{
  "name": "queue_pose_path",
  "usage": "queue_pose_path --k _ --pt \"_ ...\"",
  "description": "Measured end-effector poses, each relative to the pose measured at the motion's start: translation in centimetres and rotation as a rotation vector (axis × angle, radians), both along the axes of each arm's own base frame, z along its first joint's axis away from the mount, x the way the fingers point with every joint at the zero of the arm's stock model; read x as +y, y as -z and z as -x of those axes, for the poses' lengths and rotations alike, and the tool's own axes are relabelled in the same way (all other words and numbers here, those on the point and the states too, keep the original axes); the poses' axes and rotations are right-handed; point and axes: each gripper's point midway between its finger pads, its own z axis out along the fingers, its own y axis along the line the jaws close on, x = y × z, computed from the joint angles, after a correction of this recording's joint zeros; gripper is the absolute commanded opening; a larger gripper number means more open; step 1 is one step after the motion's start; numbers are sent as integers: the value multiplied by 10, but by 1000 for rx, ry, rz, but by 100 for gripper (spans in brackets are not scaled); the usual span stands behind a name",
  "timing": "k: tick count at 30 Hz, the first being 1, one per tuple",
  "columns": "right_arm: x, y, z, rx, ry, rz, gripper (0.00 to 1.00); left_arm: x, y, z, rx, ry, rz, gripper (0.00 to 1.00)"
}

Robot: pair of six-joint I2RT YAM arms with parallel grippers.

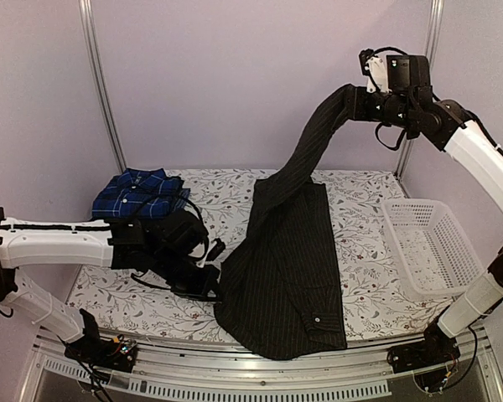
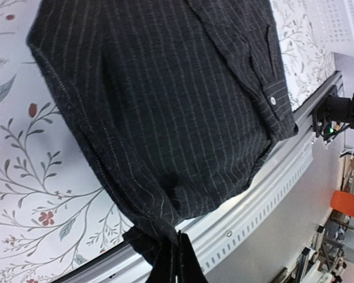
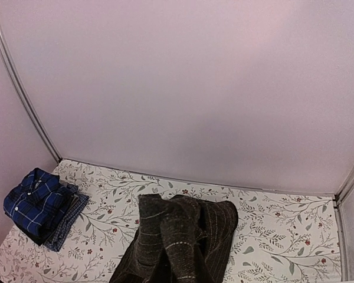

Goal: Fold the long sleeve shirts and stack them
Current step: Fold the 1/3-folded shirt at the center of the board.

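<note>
Though tight on pinstriped shirt (image 1: 289, 276), both hands (image 1: 215, 287) (image 1: 352, 100) half-hidden

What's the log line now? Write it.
left gripper: shut on black shirt, near corner | right gripper: shut on black shirt, held high | plaid shirt: folded, far left

Pale lilac walls (image 1: 235, 84), metal corner posts (image 1: 102, 84), floral-print table cover (image 1: 369, 218), aluminium rail (image 1: 193, 368) at front.

The pinstriped shirt (image 1: 289, 276) is showing as matt woven cloth, its small buttons (image 2: 273, 100) glinting like smooth plastic. The plaid shirt (image 1: 138, 194) is looking soft and matt too. The table (image 1: 360, 251) is wearing a smooth floral print, the front rail (image 2: 248, 224) is gleaming as ribbed metal, and the basket (image 1: 412, 203) is reading as white plastic mesh
</note>
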Motion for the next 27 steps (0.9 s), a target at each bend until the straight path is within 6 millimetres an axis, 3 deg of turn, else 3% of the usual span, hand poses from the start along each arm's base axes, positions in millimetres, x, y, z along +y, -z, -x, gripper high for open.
queue_pose_path --k 4,7,15,20,27 --pt "-11 2 -3 -10 51 63 0 -35 -13 7 -22 133 24 0" --pt "-21 8 -5 -4 98 116 0 -51 -12 16 -19 219 22 0" --pt "-37 13 -8 -6 170 192 0 -72 1 38 33 380 11 0" --pt "-39 3 -7 -23 175 197 0 -75 -5 37 14 400 8 0" --pt "-36 -40 -3 -105 148 138 0 -51 -16 22 -6 284 -22 0"
